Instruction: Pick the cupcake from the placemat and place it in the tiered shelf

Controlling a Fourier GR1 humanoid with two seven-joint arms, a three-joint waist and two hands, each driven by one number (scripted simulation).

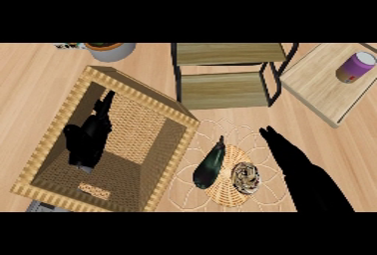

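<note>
The cupcake (pixel 247 177), with brown and cream swirled topping, sits on the right part of a round woven placemat (pixel 225 196). A dark eggplant (pixel 210 163) lies beside it on the left. My right hand (pixel 294 159) reaches in from the lower right, just right of the cupcake, open with straight fingers pointing up and left past the mat's far edge. It does not hold anything. The tiered shelf (pixel 225 89), with wooden boards in a black frame, stands beyond the mat at top centre. My left hand (pixel 88 139) shows open at the left, inside the outline of a wicker basket.
A large wicker basket (pixel 140 89) takes up the left side, its corner close to the placemat. A wooden board (pixel 316 84) at the upper right carries a purple jar (pixel 355 67). A grey pot (pixel 110 50) stands at the top left.
</note>
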